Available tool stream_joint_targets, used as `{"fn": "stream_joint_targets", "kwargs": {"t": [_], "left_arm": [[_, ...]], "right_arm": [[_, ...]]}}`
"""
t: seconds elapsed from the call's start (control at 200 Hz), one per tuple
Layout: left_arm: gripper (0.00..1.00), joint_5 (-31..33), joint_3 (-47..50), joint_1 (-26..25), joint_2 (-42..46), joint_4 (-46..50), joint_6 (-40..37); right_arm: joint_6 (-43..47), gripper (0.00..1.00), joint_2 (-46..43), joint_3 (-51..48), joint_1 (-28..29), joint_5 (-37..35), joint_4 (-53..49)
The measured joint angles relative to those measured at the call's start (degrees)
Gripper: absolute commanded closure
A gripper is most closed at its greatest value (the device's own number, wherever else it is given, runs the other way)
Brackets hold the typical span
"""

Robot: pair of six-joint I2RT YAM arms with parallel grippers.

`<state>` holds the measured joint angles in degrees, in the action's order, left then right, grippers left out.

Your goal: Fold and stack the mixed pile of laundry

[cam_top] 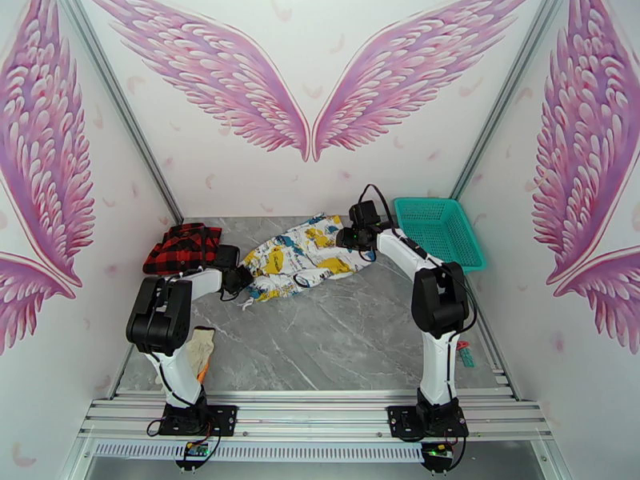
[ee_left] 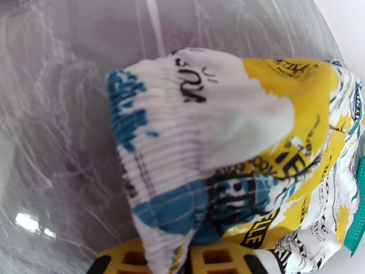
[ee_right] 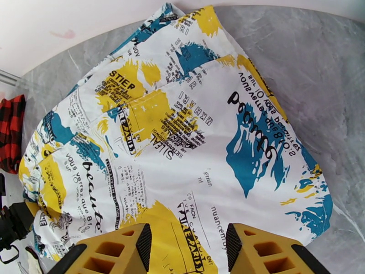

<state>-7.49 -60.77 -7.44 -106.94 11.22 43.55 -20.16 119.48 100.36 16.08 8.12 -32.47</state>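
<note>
Two garments: your white printed garment lies spread on the grey table, toward the back. The red-and-black check shirt sits bunched at the back-left corner, just beside it, not stacked.
Left side: your left gripper is at the white printed garment's near-left corner. In the wrist view its yellow fingers pinch the ribbed, bunched edge of the cloth.
Right side: your right gripper hovers at the garment's far-right end, fingers spread, with flat cloth between them. You cannot tell if they touch it.
Container: the teal mesh basket stands at the back right, just beside the right gripper, its mesh floor in plain sight.
Around: a beige glove-like cloth lies near-left against the left arm. A small red-and-teal object rests at the table's right edge.
In the way: the left arm's wrist sits between shirt and garment.
</note>
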Motion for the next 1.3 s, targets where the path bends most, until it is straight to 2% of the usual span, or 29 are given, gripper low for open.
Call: {"fn": "stream_joint_targets", "kwargs": {"t": [0.025, 0.245, 0.545, 0.87, 1.12, 1.305], "left_arm": [[1.0, 0.0, 0.0, -0.1, 0.3, 0.0, -0.2], [1.0, -0.8, 1.5, 0.0, 9.3, 3.5, -5.4], [1.0, -3.9, 6.8, 3.9, 22.5, 11.3, -12.8], [1.0, -6.5, 7.7, 6.4, 35.6, 23.5, -18.1], [1.0, -9.5, 6.1, 6.3, 38.7, 27.4, -17.8], [1.0, -9.7, 2.3, 2.8, 38.7, 28.5, -16.3]], "right_arm": [[-0.2, 0.51, 0.0, -0.3, 0.0, 0.4, 0.3], [-3.5, 0.62, 1.5, -0.9, 3.6, 5.0, 3.7], [-9.0, 0.72, 12.7, 5.0, 13.4, 11.1, 5.9], [-14.4, 0.76, 19.2, 11.2, 22.9, 16.0, 7.8], [-18.8, 0.78, 24.6, 17.1, 30.7, 21.1, 10.6], [-21.9, 0.77, 25.7, 17.9, 33.2, 25.7, 13.0]]}}
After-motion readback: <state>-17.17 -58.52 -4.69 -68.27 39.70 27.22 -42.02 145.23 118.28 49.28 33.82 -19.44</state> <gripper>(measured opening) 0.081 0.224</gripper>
